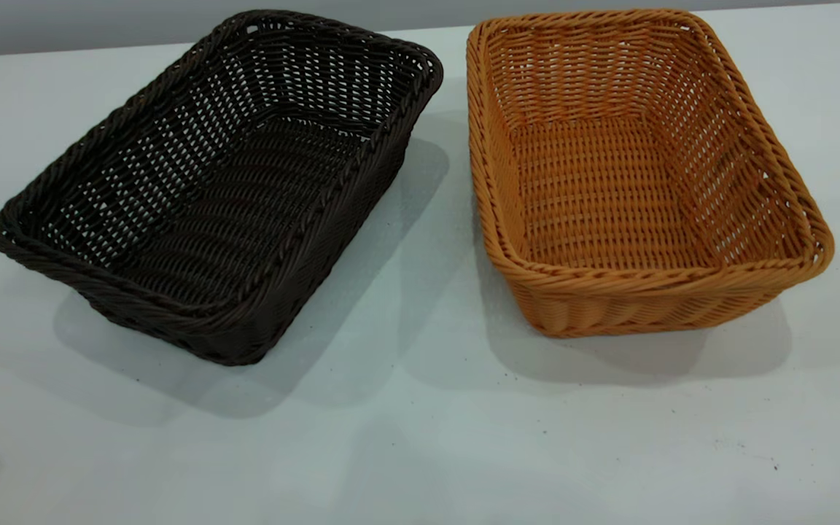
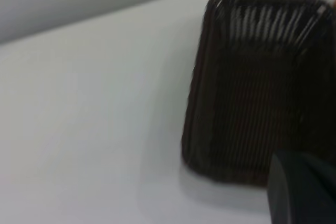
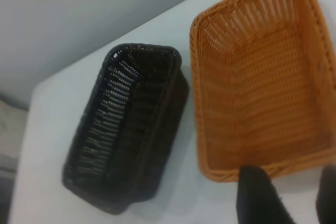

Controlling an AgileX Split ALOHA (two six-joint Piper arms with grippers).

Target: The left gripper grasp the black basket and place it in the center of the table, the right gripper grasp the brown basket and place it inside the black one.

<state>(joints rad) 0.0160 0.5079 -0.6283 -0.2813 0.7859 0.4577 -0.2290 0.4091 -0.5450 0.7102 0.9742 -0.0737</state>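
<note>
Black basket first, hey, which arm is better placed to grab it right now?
The left. The black basket sits on the left side of the table, and the left wrist view looks straight onto it. The brown basket lies between it and the right arm's side.

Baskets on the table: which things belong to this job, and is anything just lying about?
For the job:
black basket
brown basket
table
right end effector, open
left end effector

Lying about:
nothing visible

White table [image 1: 420, 437], black basket [image 1: 223, 189], brown basket [image 1: 631, 175]
</note>
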